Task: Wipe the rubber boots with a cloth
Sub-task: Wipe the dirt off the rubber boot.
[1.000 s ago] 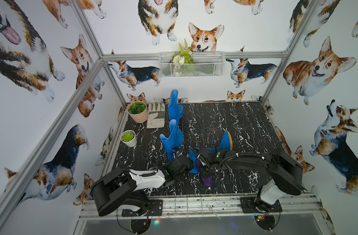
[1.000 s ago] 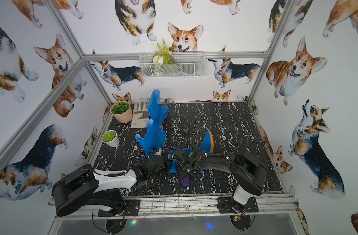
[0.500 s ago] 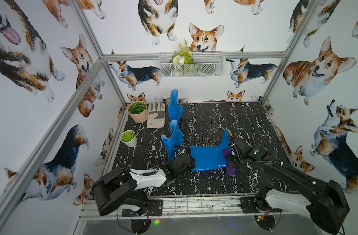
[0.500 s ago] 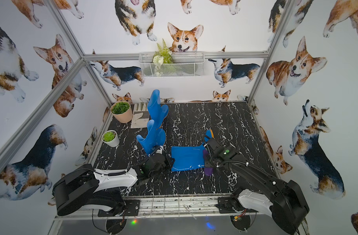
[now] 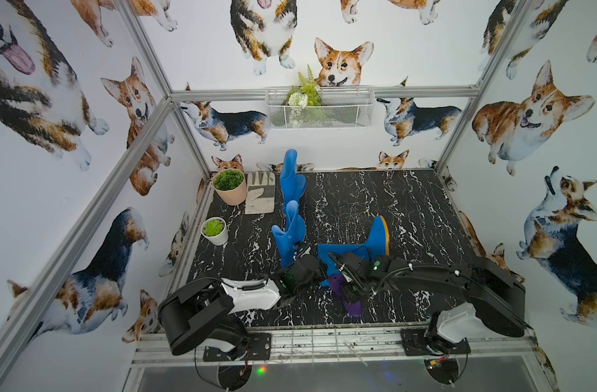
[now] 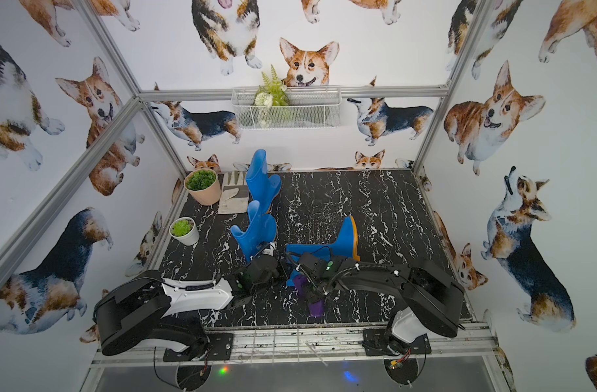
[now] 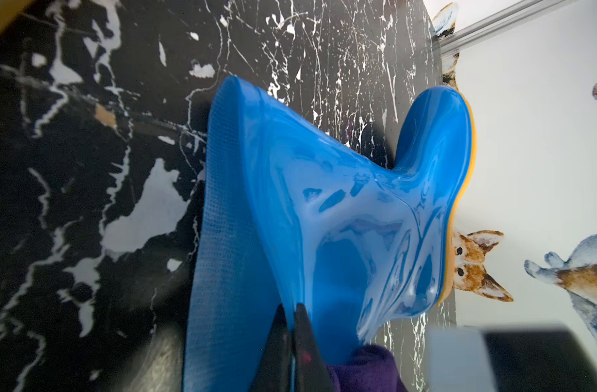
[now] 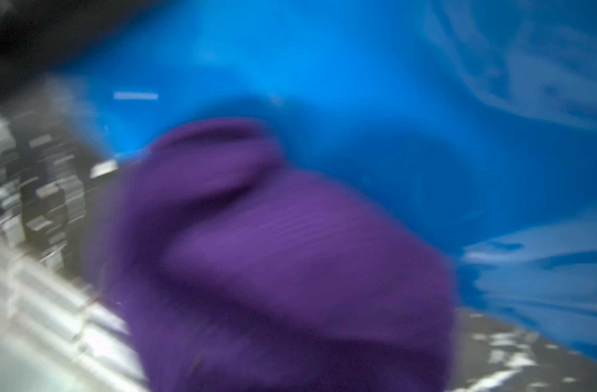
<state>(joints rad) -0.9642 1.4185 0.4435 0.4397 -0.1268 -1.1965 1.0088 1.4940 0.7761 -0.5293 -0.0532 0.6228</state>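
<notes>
Three blue rubber boots with orange soles show in both top views. Two stand at back left [image 5: 292,176] [image 5: 289,234]. The third [image 5: 375,242] [image 6: 346,237] lies on its side near the front. My left gripper [image 5: 319,268] [image 6: 279,268] [image 7: 292,314] is shut on the rim of its shaft. My right gripper [image 5: 346,288] [image 6: 307,289] is shut on the dark-purple cloth [image 5: 354,307] [image 6: 315,307] [image 7: 365,370]. It presses the cloth against the lying boot's shaft [image 8: 358,101], close to the left gripper. In the right wrist view the cloth [image 8: 273,254] hides the fingers.
A peach pot with a plant [image 5: 229,188] and a small white pot [image 5: 215,232] stand at the left edge. A beige work glove [image 5: 260,197] lies beside the back boot. A wire basket [image 5: 319,110] hangs on the back wall. Walls close three sides.
My right gripper carried the cloth along the lying boot to its foot end, then back to the shaft end by the left gripper. The left gripper kept its hold.
</notes>
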